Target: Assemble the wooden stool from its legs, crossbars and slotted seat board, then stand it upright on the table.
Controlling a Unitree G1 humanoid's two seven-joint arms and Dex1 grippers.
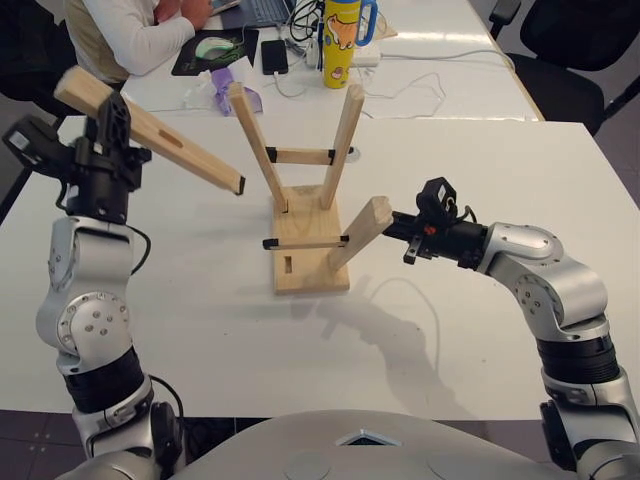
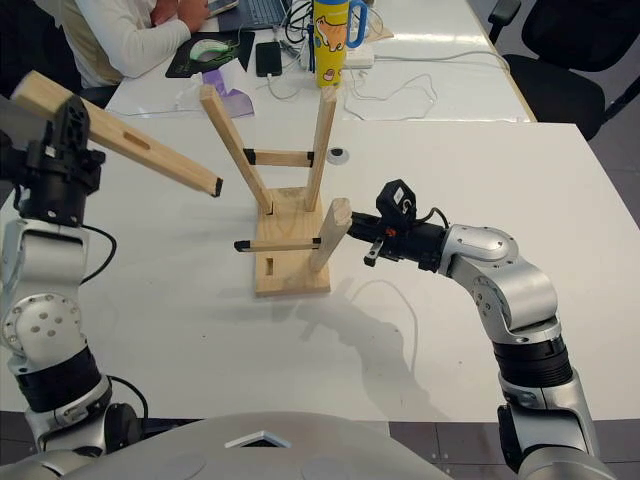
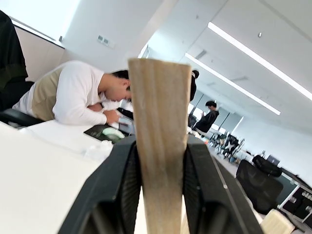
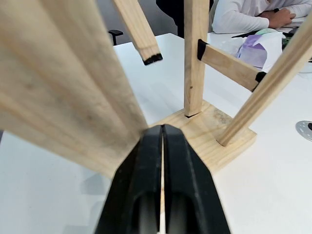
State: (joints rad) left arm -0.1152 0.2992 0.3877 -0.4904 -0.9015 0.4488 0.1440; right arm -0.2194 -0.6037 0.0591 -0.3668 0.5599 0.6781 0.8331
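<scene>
- Step in hand, as I judge it: fitting the last two legs. The seat [image 1: 312, 268] lies flat on the table [image 1: 450, 340], underside up, and two legs [image 1: 342, 140] stand in its far slots, joined by a crossbar [image 1: 300, 156].
- The third leg [image 1: 362, 232] leans at the seat's near right corner. A second crossbar [image 1: 305, 243] sticks out of it to the left, its free end in the air.
- The right gripper [image 1: 398, 228] has its fingers pressed together with the tips against this leg's upper end. Steadying, not clamping, as far as I can tell.
- The left gripper [image 1: 112, 135] is clamped around the fourth leg [image 1: 165, 135] and holds it tilted, high and well left of the seat. The leg's slot [image 1: 170, 140] shows.
- Next move likely calls for bringing the fourth leg down to the near left slot [image 1: 288, 265], black-tipped end first. Its side slot must line up with the free crossbar end, with the third leg held firm.
</scene>
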